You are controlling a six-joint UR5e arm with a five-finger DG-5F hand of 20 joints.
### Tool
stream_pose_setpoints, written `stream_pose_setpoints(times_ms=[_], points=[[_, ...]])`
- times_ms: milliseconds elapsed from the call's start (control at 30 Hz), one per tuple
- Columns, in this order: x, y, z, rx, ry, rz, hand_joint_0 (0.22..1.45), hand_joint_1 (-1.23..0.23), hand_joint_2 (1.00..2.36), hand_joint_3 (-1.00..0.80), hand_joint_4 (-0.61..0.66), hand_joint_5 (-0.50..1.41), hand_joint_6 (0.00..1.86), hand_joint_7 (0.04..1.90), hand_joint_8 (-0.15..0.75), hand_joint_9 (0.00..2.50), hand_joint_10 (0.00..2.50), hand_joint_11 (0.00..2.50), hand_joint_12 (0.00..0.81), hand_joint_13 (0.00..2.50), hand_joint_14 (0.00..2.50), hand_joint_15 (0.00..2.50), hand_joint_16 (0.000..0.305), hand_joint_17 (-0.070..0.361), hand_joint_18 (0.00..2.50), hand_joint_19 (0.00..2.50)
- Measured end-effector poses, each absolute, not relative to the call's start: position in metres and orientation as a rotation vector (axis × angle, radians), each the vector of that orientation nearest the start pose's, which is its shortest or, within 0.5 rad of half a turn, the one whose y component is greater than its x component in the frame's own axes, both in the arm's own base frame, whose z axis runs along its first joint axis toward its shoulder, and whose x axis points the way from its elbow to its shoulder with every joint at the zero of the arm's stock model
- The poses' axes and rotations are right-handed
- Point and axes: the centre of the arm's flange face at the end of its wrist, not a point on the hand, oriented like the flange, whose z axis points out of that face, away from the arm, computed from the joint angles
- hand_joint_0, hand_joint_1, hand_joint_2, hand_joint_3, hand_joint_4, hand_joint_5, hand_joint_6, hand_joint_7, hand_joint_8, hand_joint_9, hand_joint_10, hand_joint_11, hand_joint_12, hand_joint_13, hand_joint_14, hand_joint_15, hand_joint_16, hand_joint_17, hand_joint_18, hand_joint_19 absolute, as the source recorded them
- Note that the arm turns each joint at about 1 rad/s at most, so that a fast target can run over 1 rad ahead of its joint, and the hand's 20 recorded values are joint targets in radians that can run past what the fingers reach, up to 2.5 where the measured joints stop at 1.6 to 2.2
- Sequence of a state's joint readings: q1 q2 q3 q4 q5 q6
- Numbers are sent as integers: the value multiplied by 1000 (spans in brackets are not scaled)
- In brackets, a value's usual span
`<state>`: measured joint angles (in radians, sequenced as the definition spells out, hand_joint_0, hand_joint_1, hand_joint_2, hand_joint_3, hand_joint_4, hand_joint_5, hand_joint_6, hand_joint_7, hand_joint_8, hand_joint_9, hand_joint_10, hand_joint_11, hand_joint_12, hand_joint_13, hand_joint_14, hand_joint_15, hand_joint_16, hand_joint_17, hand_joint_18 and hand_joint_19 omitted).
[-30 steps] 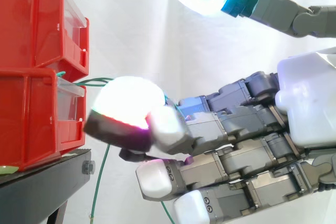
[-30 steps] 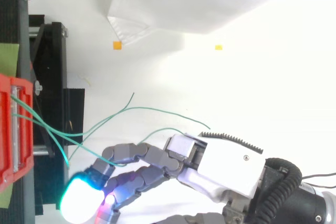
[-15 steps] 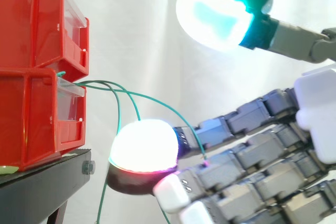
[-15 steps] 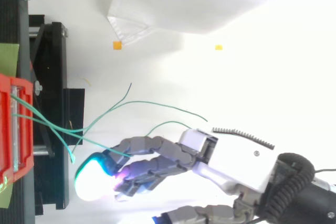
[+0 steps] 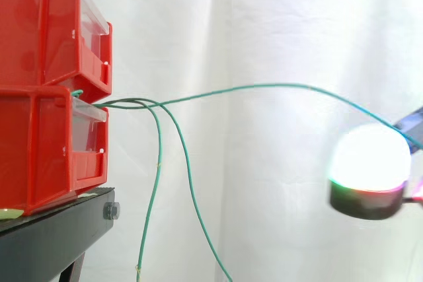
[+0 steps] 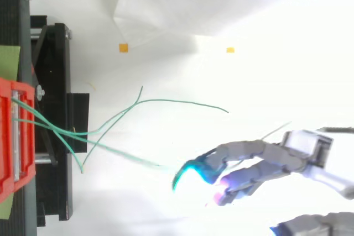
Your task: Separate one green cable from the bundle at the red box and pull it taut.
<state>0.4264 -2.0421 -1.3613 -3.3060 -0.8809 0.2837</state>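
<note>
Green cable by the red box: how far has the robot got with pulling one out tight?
Done: one green cable runs apart from the other cables hanging at the red box. In hand: the robot hand seems to pinch it. Left: it arches, so it is not yet taut.

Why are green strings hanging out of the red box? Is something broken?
Nothing looks broken. Green cables trail loose from the lower red box: some dangle, and the hand holds one cable out sideways, curved, not tight.

The black stand [image 5: 56, 236] bears the lower red bin [image 5: 36, 143], the upper red bin [image 5: 39, 24] stacked on it.
</note>
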Motion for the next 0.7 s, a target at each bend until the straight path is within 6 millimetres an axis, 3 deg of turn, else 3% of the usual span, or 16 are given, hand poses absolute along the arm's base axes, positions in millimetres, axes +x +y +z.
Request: stream_pose_setpoints(times_ms=[133,433,700], points=[[603,57,324,1601,1194,817,395,-632,1000,-500,196,-240,502,748,336,728,15,630,386,659,21,684,71,161,529,689],[525,14,354,1604,1141,855,404,-617,1000,-500,211,-228,502,757,330,766,16,652,380,682,22,705,70,156,535,716],[463,-29,406,1642,1009,929,416,-607,1000,-500,215,-217,502,778,322,801,16,666,374,701,20,712,67,151,535,738]])
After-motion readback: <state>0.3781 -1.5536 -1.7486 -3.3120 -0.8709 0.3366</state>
